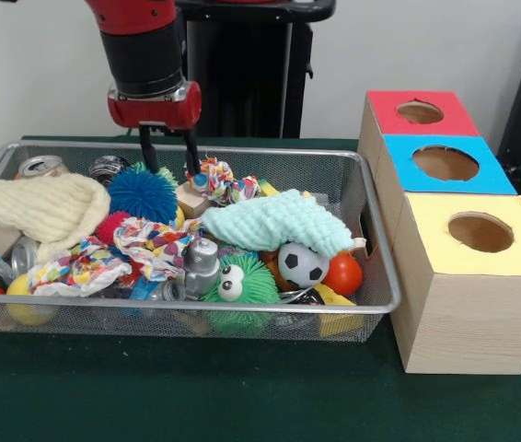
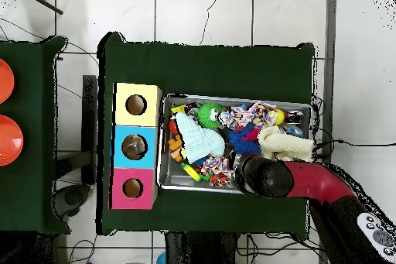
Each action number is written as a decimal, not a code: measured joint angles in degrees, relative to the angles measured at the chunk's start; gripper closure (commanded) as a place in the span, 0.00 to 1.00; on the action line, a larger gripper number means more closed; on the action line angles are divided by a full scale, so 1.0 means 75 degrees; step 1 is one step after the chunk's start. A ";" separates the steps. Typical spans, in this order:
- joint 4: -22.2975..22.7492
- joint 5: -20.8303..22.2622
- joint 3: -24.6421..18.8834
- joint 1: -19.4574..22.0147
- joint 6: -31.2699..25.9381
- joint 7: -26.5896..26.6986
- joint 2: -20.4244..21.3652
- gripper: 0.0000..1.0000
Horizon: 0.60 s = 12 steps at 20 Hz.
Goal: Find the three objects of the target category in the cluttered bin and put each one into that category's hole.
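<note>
Item: gripper, fingers fully apart, holding nothing, hung over the far rim of the wire bin. Target category not stated; candidates lay below and bin-side of the tips: blue spiky ball just beside, patterned cloth knot nr the other finger. Colour-topped hole boxes stood close together, beside the bin's end.

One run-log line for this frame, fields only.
gripper: jaws open, empty, over the bin's far side | below: blue spiky ball | bin: cluttered | box holes: nothing visible inside
</note>
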<state>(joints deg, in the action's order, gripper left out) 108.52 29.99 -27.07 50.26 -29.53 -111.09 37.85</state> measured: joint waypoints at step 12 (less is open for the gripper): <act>-0.0062 0.0699 -0.0543 0.0677 0.0200 0.0000 -0.0860 0.00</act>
<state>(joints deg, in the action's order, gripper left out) 108.06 35.23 -31.15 55.33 -28.03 -111.09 31.41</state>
